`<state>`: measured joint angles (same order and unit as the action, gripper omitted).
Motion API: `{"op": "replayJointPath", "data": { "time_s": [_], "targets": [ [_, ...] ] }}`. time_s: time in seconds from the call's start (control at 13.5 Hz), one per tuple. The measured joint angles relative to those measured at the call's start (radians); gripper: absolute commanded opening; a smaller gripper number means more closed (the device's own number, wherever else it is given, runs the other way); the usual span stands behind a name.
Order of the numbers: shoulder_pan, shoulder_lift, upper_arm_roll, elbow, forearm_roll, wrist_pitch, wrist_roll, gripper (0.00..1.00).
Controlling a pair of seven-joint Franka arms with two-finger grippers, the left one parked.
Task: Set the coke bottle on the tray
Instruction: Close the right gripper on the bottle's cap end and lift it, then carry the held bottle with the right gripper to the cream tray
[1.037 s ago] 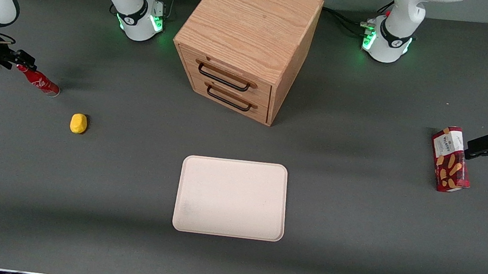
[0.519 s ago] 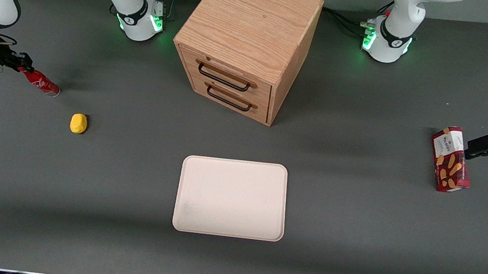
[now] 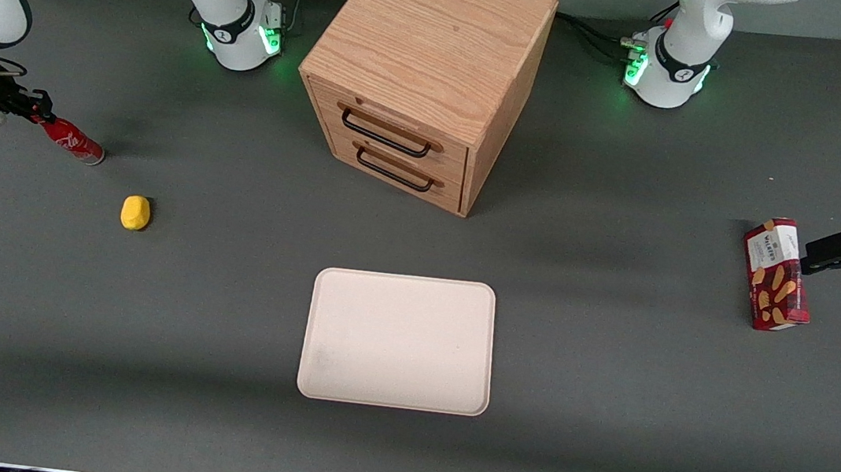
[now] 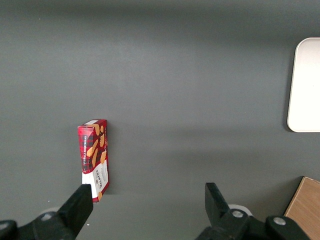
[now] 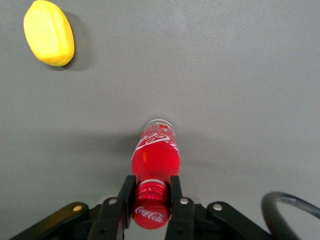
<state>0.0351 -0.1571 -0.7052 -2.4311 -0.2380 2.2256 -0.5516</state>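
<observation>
The coke bottle is seen at the working arm's end of the table, upright, base apparently on the table surface and cap end raised toward the gripper. In the right wrist view the bottle is clamped at the neck, just under the red cap, with one finger pressed on each side; the gripper is closed on the bottle. A yellow lump is located near the bottle, nearer the front camera, not touching it; it is also seen in the wrist view. The tray is located well apart from the bottle, near the table's middle, in front of the wooden drawer cabinet, nothing on it. A red biscuit box is lying toward the parked arm's end of the table, also seen in the left wrist view.
</observation>
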Motion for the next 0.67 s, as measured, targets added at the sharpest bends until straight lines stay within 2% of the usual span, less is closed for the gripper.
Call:
{"op": "replayJointPath", "data": {
  "time_s": [0.44, 0.67],
  "targets": [
    [0.004, -0.005, 0.133, 0.337, 0.007, -0.358, -0.001, 0.0],
    [0.009, 0.004, 0.196, 0.553, 0.054, -0.568, -0.001, 0.0]
  ]
}}
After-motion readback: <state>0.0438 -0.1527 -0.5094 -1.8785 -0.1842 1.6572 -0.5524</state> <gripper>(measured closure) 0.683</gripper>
